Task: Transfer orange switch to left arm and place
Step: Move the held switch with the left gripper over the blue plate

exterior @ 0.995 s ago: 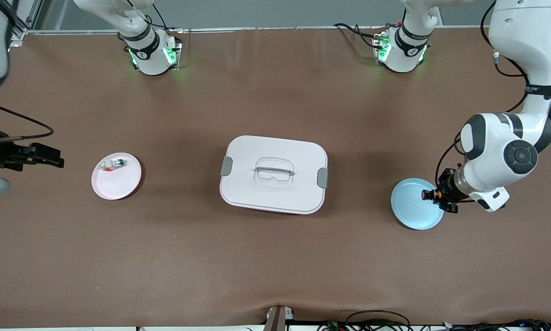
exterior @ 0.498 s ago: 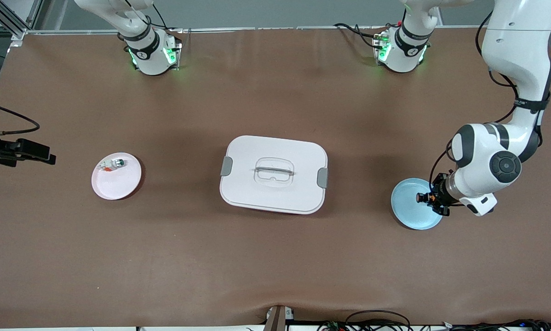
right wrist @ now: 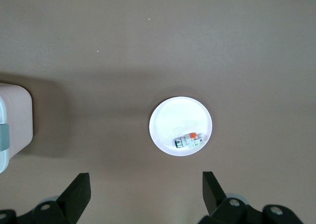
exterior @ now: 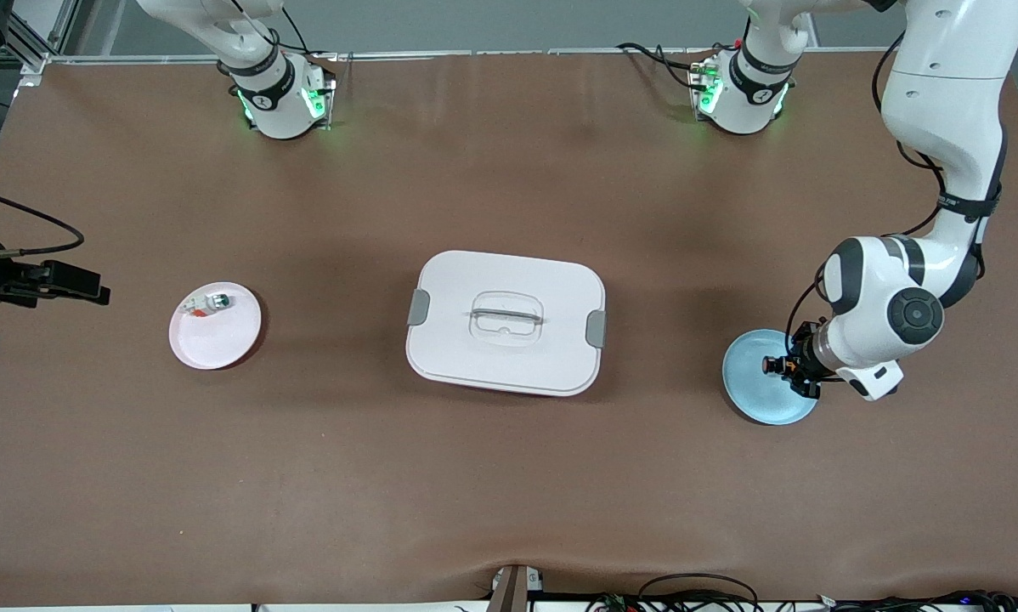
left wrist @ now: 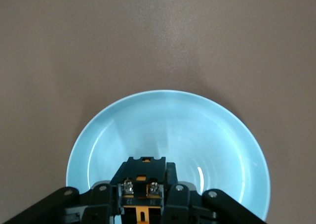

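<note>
- Orange switch (left wrist: 143,192): clamped between the fingers of the left hand (exterior: 788,368), black body with an orange-brown section, held over the blue plate (exterior: 751,387); cannot tell whether touching the plate.
- Left hand: closed tight on the orange switch, low above the blue plate at the left arm's end of the desk (exterior: 509,476); in the left wrist view, black fingers (left wrist: 103,204) pressed against both sides of the switch.
- Blue plate: flat on the desk, round, nothing lying in it.
- Box (exterior: 506,321): white, lid on, grey clips at both short ends, in the middle of the desk, well apart from both plates.
- Pink plate (exterior: 220,340): toward the right arm's end of the desk, carrying a small white-and-green part (exterior: 207,303) with a red bit near its rim.
- Right hand (exterior: 67,283): fingers (right wrist: 79,192) spread wide apart, holding nothing, up over the desk's edge at the right arm's end, near the pink plate.
</note>
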Robot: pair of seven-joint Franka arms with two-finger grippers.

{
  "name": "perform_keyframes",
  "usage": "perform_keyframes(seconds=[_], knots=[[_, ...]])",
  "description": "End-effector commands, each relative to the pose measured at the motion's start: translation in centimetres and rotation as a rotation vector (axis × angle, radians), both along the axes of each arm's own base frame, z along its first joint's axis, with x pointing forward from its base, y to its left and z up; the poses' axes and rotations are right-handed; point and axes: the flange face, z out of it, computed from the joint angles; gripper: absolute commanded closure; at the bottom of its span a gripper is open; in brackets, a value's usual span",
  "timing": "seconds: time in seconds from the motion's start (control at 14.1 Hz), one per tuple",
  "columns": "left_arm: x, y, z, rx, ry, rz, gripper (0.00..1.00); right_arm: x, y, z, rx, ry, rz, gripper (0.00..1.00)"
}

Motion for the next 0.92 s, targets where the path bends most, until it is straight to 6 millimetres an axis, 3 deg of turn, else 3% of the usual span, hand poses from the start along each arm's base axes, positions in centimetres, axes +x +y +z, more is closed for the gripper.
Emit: perform_keyframes(seconds=[0.0, 0.21, 0.57, 0.85], knots=[[-0.5, 0.4, -0.5, 0.018, -0.015, -0.022, 1.0, -1.3, 0.2, 0.4, -0.007, -0.005, -0.013, 0.0], [-0.5, 0.5, -1.2, 0.017, -0.022, -0.022, 1.0, -1.9, -0.2, 1.4, 0.005, -0.034, -0.023, 0.0], [-0.5, 0.7, -2.0, 0.019, -0.026, -0.023, 1.0, -1.9, -0.2, 1.2, -0.012, -0.029, -0.019, 0.0], [-0.5, 0.9, -2.3, 0.017, -0.029, -0.019, 1.0, -2.1, -1.3, 1.1, -0.029, -0.022, -0.033, 0.0]])
